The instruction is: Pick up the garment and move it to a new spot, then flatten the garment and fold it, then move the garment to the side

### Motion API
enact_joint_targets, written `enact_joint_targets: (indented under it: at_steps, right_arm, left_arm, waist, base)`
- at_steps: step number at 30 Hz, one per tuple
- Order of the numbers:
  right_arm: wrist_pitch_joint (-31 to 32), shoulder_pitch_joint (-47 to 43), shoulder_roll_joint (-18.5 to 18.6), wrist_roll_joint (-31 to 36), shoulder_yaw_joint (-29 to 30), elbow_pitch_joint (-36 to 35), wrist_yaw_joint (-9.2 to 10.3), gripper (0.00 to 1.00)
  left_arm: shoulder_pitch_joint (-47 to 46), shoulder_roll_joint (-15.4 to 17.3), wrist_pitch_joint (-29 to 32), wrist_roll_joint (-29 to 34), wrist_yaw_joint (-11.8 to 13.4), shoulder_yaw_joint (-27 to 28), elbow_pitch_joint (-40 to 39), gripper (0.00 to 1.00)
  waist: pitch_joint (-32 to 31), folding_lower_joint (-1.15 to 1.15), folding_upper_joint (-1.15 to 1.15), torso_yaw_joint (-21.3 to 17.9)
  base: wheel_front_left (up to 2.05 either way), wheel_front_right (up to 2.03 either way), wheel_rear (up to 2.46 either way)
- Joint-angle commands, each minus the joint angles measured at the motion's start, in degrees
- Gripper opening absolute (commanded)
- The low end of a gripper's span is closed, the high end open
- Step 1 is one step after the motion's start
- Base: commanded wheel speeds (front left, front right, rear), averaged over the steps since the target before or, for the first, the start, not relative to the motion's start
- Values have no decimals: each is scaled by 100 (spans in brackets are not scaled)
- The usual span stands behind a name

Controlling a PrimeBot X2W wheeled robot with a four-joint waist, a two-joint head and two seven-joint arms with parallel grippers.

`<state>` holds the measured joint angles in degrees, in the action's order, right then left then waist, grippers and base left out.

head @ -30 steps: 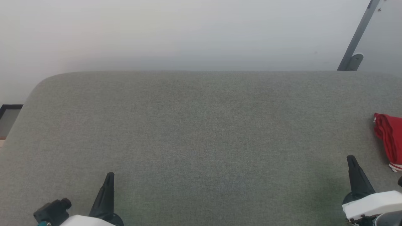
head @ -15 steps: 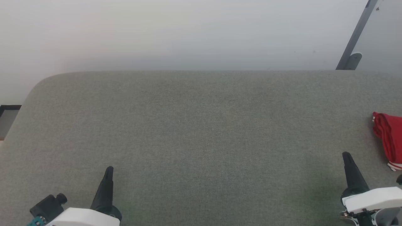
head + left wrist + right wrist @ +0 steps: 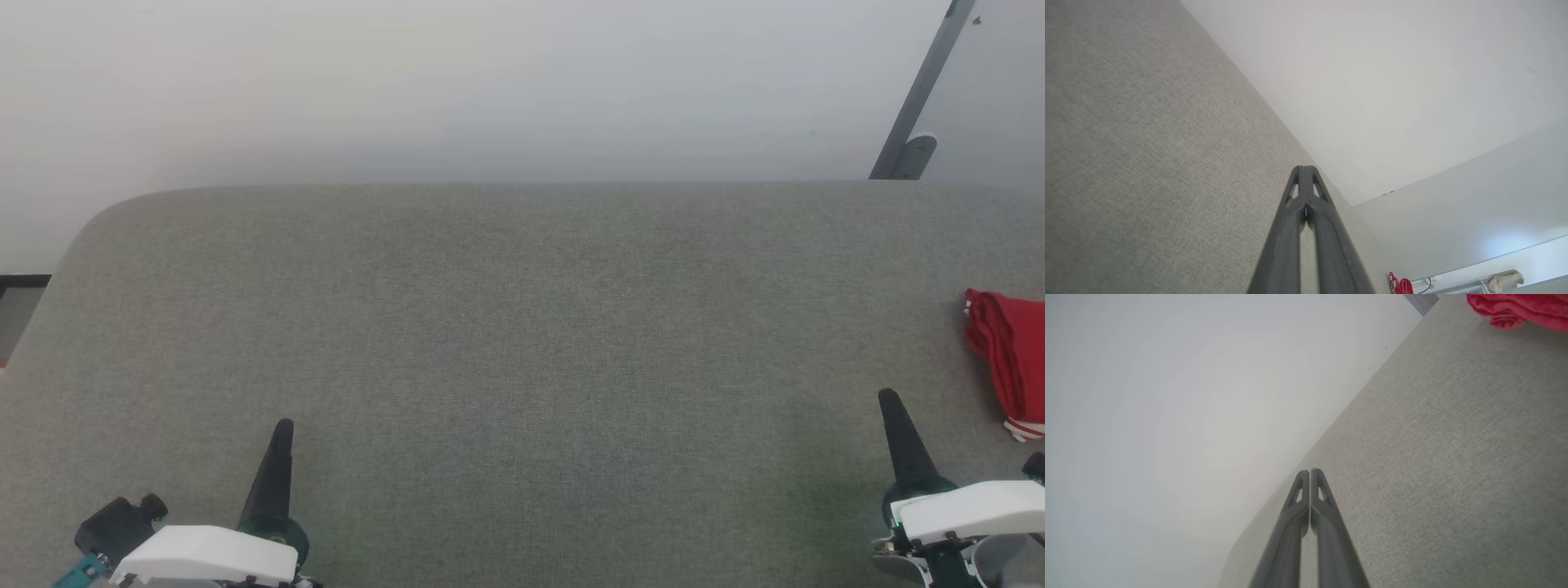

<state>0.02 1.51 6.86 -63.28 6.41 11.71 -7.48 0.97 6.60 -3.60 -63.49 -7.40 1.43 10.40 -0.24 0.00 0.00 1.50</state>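
1. Garment: red soft-fabric jersey w/ red-and-white striped trim (image 3: 1011, 359), bunched up at far right edge of grey woven-fabric tabletop (image 3: 522, 327); partly cut off by frame.
2. L gripper (image 3: 282, 433), long dark fingers, lower left over tabletop, well apart from jersey. Fingers pressed together tip to tip.
3. R gripper (image 3: 890, 404), lower right, near jersey, not touching. Fingers likewise pressed together.
4. Pale wall (image 3: 490, 82) beyond tabletop; slanted grey metal bar (image 3: 918, 90) upper right.

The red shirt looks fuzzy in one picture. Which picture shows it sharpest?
Right wrist view: the garment sits in the top right corner, soft and pinkish. Head view: sharpest, folds and striped trim visible, though cut by the right edge. Left wrist view: a tiny red speck, too small for detail.
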Motion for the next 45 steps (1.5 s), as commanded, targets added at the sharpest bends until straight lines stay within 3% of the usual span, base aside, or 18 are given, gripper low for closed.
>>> enact_joint_targets:
  at_steps: [1,45]
  right_arm:
    - [47,144,-3,-171,18,-29,-2,0]
    - [485,400,-292,-2119,17,156,-2,0]
  left_arm:
    - [-147,4,50,-157,-8,48,-25,0]
    - [-581,-197,666,-2174,-13,285,250,0]
  waist:
    - [1,0,0,-3]
    - [27,0,0,-98]
  base:
    - [0,0,0]
    - [0,0,0]
